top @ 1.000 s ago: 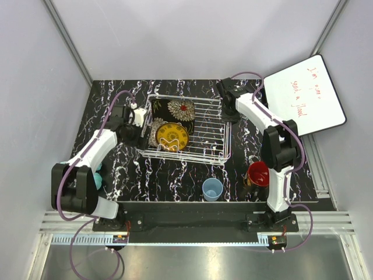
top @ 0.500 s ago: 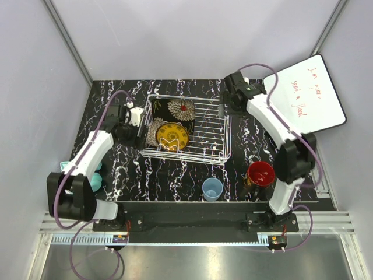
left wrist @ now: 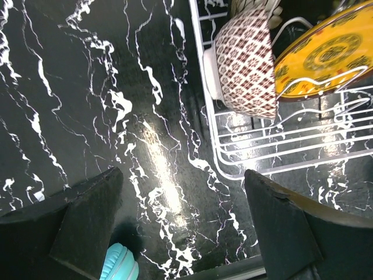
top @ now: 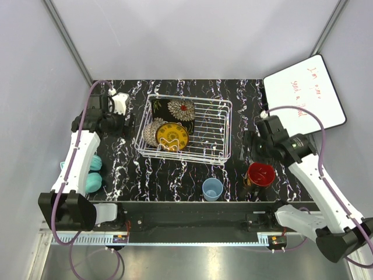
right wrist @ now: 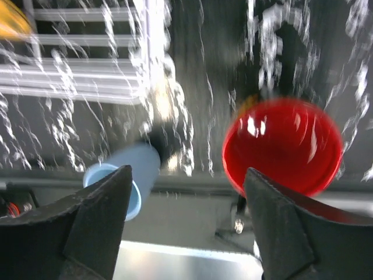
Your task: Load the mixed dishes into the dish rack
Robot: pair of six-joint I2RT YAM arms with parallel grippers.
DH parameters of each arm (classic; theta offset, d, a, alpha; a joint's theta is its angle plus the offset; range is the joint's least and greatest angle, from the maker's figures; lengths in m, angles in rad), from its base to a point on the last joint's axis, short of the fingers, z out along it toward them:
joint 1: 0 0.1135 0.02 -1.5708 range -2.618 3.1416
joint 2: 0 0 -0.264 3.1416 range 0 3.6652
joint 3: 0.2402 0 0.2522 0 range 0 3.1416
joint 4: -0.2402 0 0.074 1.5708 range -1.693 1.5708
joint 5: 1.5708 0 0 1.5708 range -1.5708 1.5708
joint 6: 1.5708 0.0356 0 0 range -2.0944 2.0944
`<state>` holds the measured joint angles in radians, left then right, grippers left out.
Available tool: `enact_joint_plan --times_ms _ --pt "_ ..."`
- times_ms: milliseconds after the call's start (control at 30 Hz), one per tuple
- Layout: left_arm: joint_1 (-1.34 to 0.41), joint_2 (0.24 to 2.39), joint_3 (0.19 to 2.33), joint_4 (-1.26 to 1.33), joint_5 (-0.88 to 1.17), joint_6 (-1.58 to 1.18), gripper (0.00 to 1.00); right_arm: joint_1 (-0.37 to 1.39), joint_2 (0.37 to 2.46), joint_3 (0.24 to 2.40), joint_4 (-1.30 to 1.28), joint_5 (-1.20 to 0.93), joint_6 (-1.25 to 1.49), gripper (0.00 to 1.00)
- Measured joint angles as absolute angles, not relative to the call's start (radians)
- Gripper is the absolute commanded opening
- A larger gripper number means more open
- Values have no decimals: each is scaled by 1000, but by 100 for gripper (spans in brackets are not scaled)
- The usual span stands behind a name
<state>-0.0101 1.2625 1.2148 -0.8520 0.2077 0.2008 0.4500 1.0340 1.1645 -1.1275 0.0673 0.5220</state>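
Nearly loaded — a few stragglers

Light blue cup (top: 212,189) and mug (top: 259,174) sit at the table (top: 116,163) front, outside the dish rack (top: 226,140). Right jaws gape empty beside the mug; left jaws wide, empty. Beyond, yellow plate (top: 172,135) stands racked — a skewed pinch could topple the mug.

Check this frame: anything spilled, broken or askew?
Nothing stands out. The yellow plate and bowl lean in the dish rack; the light blue cup and mug sit upright on the table, unloaded.
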Motion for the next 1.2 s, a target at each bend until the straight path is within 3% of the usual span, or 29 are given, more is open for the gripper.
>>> enact_joint_plan --times_ms 267,533,733,767,800,967,1000,1033,1200 --pt "-10 1262 1229 -886 214 191 89 463 1000 963 -1160 35 623 78" --pt "-10 1256 1229 -894 214 191 89 475 1094 894 -1099 49 680 70" --pt "-10 1244 1234 -896 216 190 93 485 1189 865 -1035 80 702 48" --pt "-10 1243 1236 -897 216 190 95 486 1199 862 -1029 87 710 43" --pt "-10 1242 1238 -897 216 190 97 488 1207 856 -1020 91 715 30" --pt "-10 1232 1240 -897 216 186 99 503 1229 826 -995 111 747 13" --pt "-10 1232 1242 -896 216 186 99 503 1229 826 -996 121 738 4" --pt "-9 1232 1243 -896 216 185 99 504 1229 826 -999 128 734 0" --pt "-7 1232 1247 -895 224 176 99 507 1229 831 -1004 129 728 0"
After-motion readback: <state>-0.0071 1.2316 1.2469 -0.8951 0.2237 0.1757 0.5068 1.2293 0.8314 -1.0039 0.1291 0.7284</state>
